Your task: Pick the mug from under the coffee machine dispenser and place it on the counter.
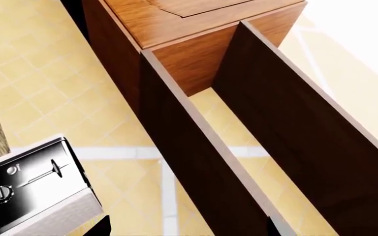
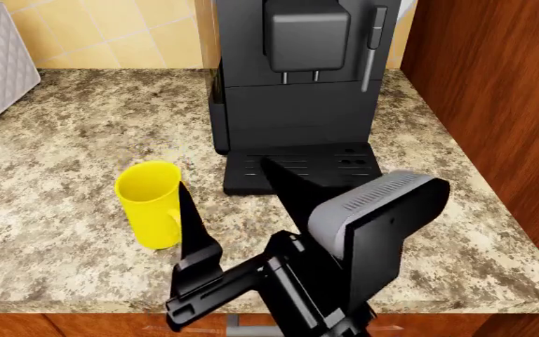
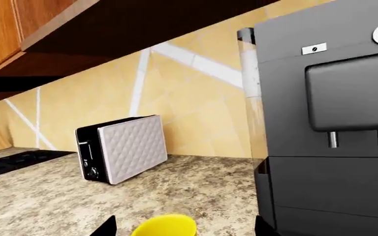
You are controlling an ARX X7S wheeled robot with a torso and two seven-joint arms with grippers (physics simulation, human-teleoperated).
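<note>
On the counter (image 2: 54, 182), the mug (image 2: 149, 203) stands near its front edge.

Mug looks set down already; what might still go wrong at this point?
The mug stands upright on the counter, clear of the drip tray, but a finger of the right gripper sits right beside it. A sideways pull-back might tip it. It also stands not far from the counter's front edge, so a knock toward the robot might send it off.
</note>
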